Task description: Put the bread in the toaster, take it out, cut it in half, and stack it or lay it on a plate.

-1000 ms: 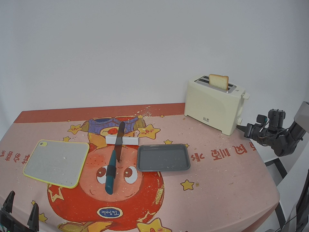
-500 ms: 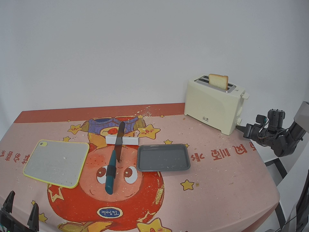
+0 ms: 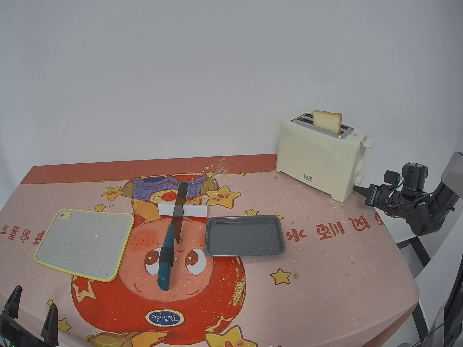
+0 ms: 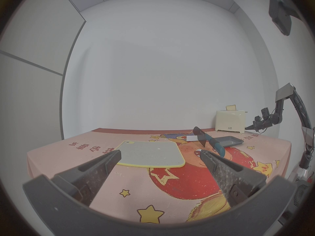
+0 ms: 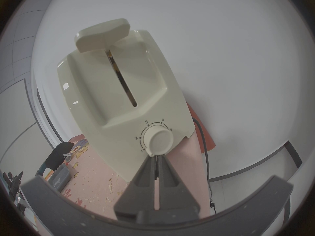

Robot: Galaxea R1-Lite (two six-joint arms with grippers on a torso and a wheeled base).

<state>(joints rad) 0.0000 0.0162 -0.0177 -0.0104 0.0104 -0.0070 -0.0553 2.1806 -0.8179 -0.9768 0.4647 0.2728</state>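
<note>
The bread (image 3: 327, 121) stands upright in the nearer slot of the toaster (image 3: 318, 157), its top half sticking out, at the far right of the table (image 3: 347, 275). The right gripper (image 3: 360, 193) sits low, just right of the toaster's end, its fingers (image 5: 149, 167) pressed together with nothing between them. In the right wrist view they point at the dial (image 5: 158, 142); I cannot tell whether they touch it. The lever (image 5: 102, 34) is at the top of its slot. The left gripper (image 4: 160, 153) hangs over the near left corner, fingers wide apart and empty. Mid-table lies the grey plate (image 3: 244, 235), bare. Just left of it the knife (image 3: 169, 256) leans its blade on a white block (image 3: 195, 210), handle toward the near side. The board (image 3: 84, 243) lies flat further left.
</note>
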